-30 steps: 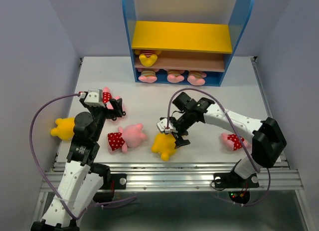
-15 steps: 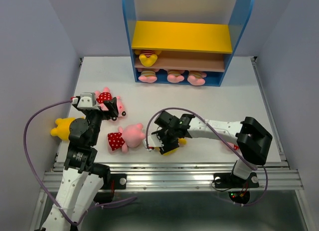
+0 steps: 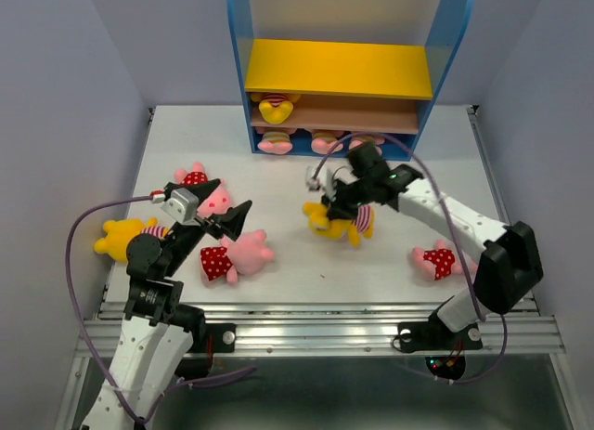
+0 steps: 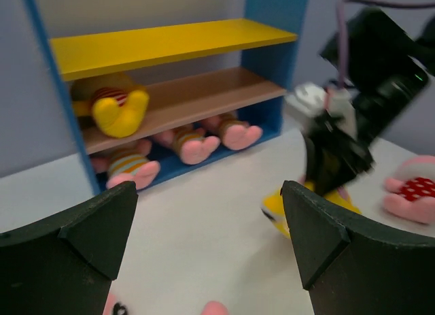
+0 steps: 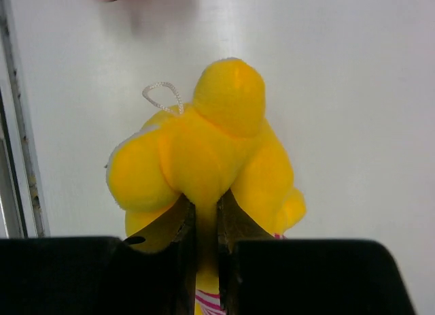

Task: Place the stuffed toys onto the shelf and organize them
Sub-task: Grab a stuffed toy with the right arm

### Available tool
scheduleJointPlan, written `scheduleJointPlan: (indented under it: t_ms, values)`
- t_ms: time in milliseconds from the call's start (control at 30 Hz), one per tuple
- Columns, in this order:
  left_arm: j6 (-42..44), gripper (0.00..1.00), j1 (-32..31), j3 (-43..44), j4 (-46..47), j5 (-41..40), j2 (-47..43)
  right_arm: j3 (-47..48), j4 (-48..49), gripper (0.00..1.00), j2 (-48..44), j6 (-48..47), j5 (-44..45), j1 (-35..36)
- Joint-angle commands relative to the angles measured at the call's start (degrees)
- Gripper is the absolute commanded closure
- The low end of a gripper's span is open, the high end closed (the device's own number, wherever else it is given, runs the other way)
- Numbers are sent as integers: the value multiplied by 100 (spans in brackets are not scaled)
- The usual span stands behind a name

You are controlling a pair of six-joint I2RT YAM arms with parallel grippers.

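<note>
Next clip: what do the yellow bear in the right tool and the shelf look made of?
The yellow bear: soft plush, matte and fuzzy; it bulges and creases where the right tool pinches it, and carries a white cord loop. The shelf: rigid flat boards, smooth painted-looking finish, crisp square edges; probably wood or fibreboard, but paint hides the core.

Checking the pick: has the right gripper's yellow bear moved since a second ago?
Yes. The yellow bear, held by the right gripper, moved up-table toward the shelf.
</note>
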Motion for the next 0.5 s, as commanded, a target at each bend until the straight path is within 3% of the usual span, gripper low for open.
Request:
scheduleJointPlan:
  t_ms: [0, 133, 233, 267, 300, 467]
  values:
    - [-732, 1, 9, -452, 1725, 2409, 234, 443, 102, 99, -884, 1006, -2047, -1264]
    - [-2088, 1, -26, -725, 3454, 2792, 875, 76, 944, 99, -1525, 2846, -2754, -2126]
    - [-2844, 1, -323, -769, 3942, 2618, 1464, -338, 2287, 99, -2062, 4140, -3035, -2733]
    - [-2907, 1, -490, -769, 4169, 2477, 1596, -635, 2726, 99, -2193, 5163, -3071, -2847]
    - [-2925, 1, -988, -769, 4276, 2276, 1832, -743, 3461, 99, -2386, 5608, -3054, -3014]
    - [-2442, 1, -2520, -603, 4698, 553, 2668, -638, 4441, 99, -2274, 8376, -2983, -3226]
